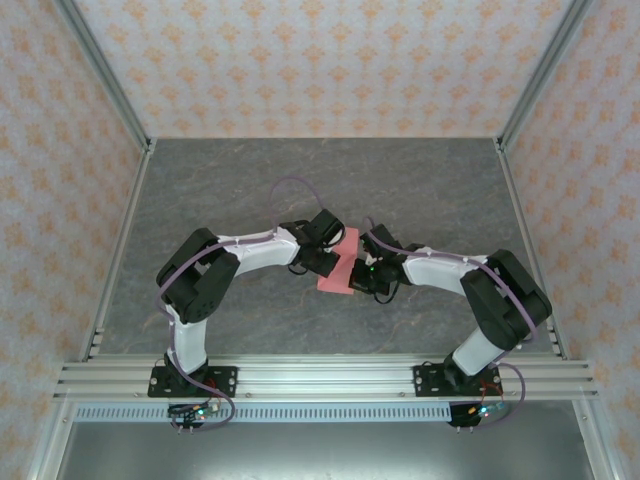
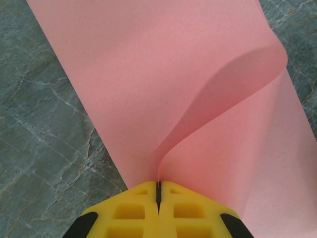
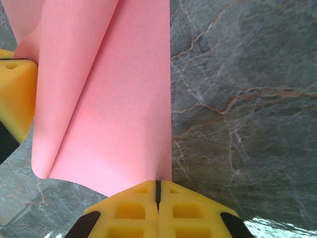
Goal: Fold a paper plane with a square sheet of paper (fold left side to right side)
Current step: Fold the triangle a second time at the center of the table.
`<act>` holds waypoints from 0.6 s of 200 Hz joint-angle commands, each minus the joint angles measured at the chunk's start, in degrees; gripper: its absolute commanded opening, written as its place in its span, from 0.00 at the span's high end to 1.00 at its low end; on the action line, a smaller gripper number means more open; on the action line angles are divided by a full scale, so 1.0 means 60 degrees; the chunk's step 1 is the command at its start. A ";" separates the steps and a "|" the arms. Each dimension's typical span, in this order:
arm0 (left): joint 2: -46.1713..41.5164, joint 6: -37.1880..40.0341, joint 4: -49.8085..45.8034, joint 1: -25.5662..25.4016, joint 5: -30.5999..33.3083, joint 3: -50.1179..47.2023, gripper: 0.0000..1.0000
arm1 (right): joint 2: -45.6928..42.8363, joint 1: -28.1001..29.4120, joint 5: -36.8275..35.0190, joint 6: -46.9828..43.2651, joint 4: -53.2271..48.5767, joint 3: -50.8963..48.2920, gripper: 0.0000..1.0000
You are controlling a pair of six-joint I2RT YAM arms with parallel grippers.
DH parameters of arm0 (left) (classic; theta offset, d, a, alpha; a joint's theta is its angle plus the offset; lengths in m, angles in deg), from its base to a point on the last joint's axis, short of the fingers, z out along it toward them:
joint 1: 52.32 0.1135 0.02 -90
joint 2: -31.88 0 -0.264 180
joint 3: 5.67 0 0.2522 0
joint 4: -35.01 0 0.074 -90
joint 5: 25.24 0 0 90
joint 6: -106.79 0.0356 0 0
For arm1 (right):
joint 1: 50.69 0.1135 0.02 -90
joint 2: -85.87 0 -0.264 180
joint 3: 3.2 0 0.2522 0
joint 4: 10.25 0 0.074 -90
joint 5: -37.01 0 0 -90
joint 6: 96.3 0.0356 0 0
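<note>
A: How far along is the fold?

B: Barely begun, I'd say. The left fingers [image 2: 148, 192] are clamped shut on one edge of the square sheet of paper [image 2: 148, 74], which curls over itself at the middle of the counter [image 2: 39, 124].

A: And on the right?

B: The right fingers [image 3: 148, 192] are closed too, pinching another edge. I see no flat crease yet, so every fold is left to do.

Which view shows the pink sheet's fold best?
Left wrist: the pink sheet is close up, its flap curling over, uncreased. Right wrist catches the doubled layers; top external, a small distant patch.
</note>
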 commanded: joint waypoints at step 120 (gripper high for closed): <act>0.0183 0.0211 -0.0037 -0.0046 -0.0201 -0.0193 0.96 | -0.0233 -0.0816 0.1161 0.1865 0.4337 -0.0606 1.00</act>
